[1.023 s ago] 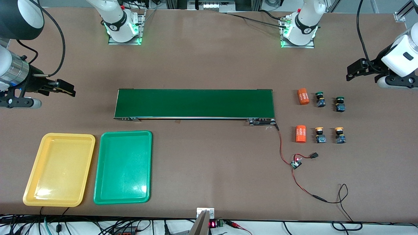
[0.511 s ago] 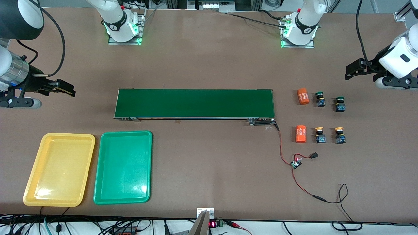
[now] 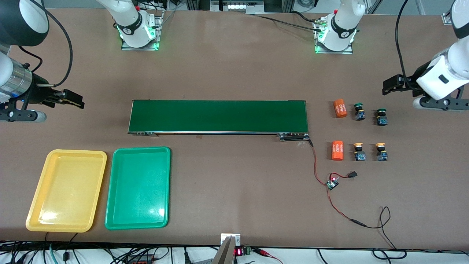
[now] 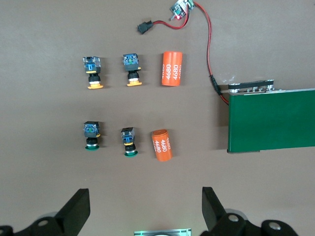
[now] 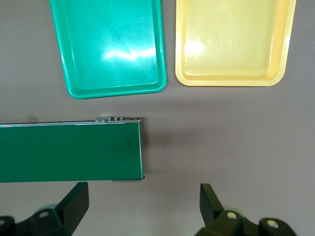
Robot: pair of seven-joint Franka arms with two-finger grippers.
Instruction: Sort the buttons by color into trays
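Four buttons sat unsorted below the wide-apart left hand; both trays lay bare by the waiting, wide-apart right hand.

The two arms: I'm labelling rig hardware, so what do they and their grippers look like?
Both arms have glossy white shells with black joint bands, green-lit bases and trailing black cables. The left gripper and right gripper are black, with two stubby fingers.

Dark-green conveyor mid-table; two orange cylinders near its end; red-wired circuit board nearer camera.
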